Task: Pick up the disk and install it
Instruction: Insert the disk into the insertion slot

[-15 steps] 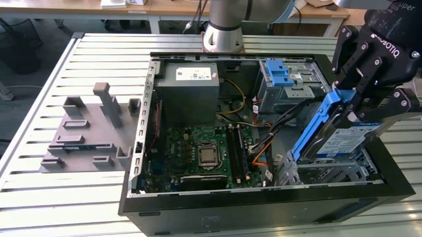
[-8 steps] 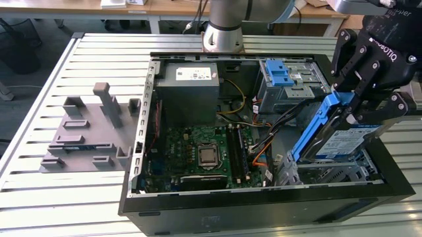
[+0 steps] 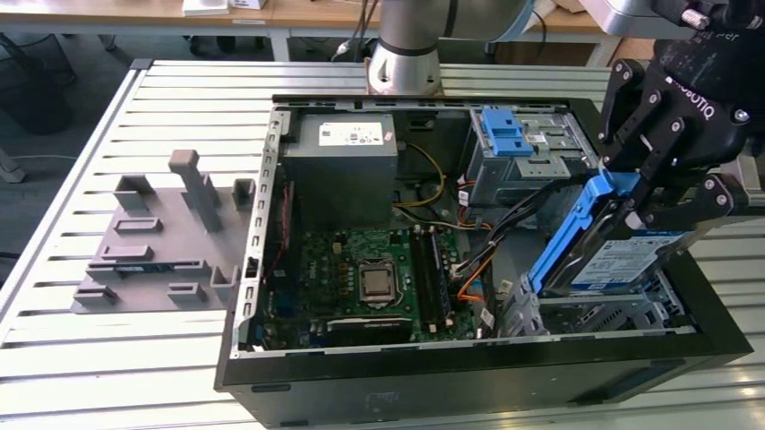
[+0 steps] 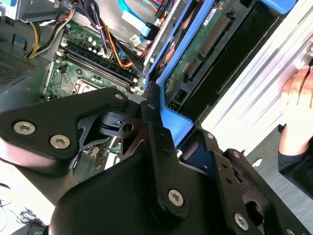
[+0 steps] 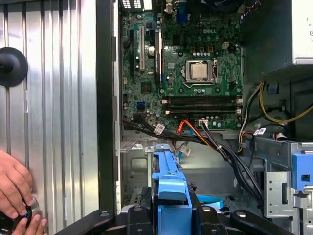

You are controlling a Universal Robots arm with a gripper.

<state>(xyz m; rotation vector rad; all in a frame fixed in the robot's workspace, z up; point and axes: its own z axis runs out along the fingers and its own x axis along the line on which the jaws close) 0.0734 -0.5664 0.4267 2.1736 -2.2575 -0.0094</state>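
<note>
My base stands at one edge of the slatted metal table, and the open black computer case lies on its side across the table's middle. Just beside the case, toward the exterior view's left, a grey fixture plate with upright posts lies flat on the slats. In the first wrist view, a black round knob sits on the slats and a person's hand rests there too.

The arm holds still, reaching over the case. Its black gripper hangs straight down at the exterior view's right, fingers squeezed tight on the disk.
</note>
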